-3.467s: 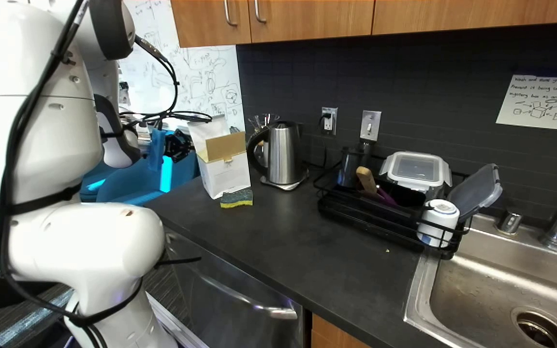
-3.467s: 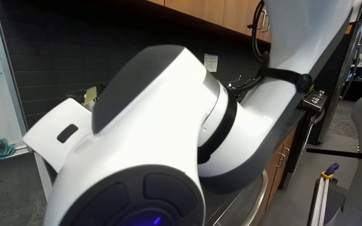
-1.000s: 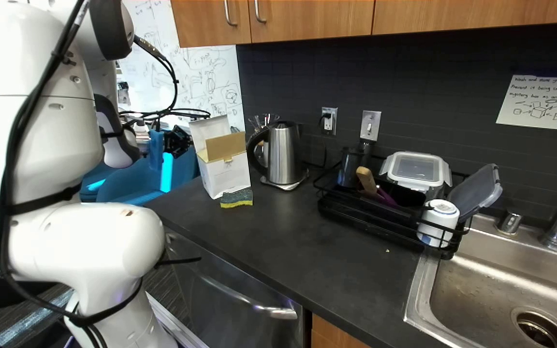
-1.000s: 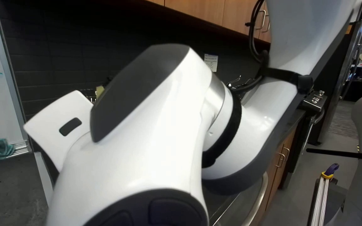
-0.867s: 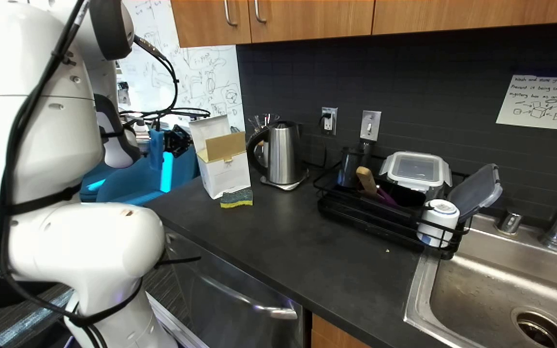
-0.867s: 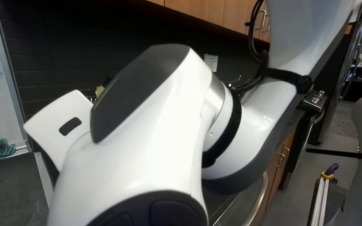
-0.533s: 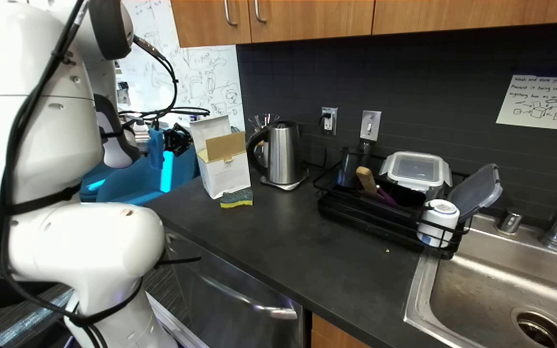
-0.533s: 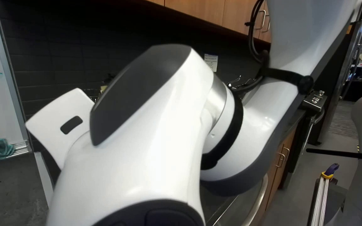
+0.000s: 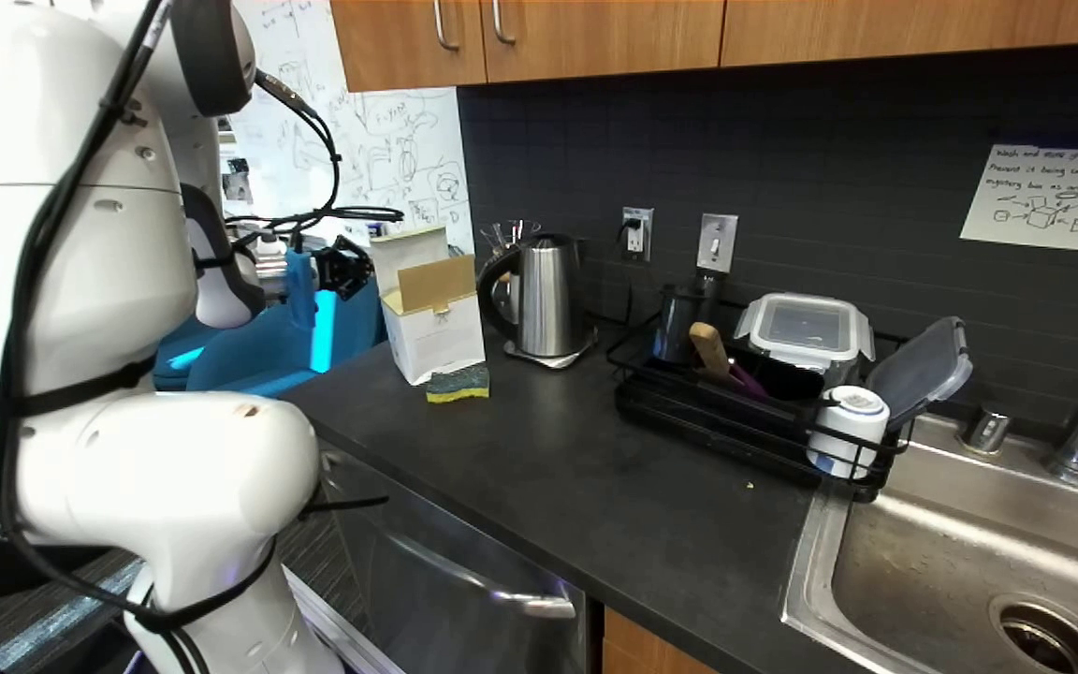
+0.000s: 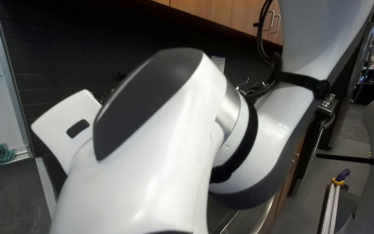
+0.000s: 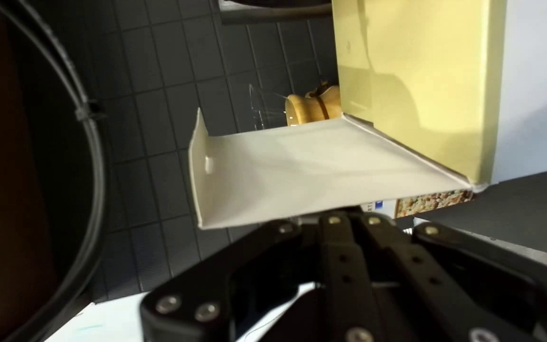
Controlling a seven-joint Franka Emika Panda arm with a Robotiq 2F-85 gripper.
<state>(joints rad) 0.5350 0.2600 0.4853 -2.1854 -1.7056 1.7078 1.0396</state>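
Countertop (image 9: 576, 468) layout in an exterior view
Gripper (image 9: 363, 269) is left of box (image 9: 434, 339); kettle (image 9: 546, 304), dish rack (image 9: 698, 421) and sink (image 9: 814, 562) follow to the right. Sponge (image 9: 458, 383) lies before box. Cup (image 9: 848, 431) stands in dish rack.

Black fingers (image 11: 337, 232) meet just beside the cream flap (image 11: 302, 171) of an open white-and-yellow carton (image 11: 425, 95); contact is unclear. Behind it, a wooden-collared glass carafe (image 11: 309, 108) shows against grey wall tiles (image 11: 164, 118); black cables (image 11: 97, 156) loop at left, dark surface (image 11: 534, 199) at right.
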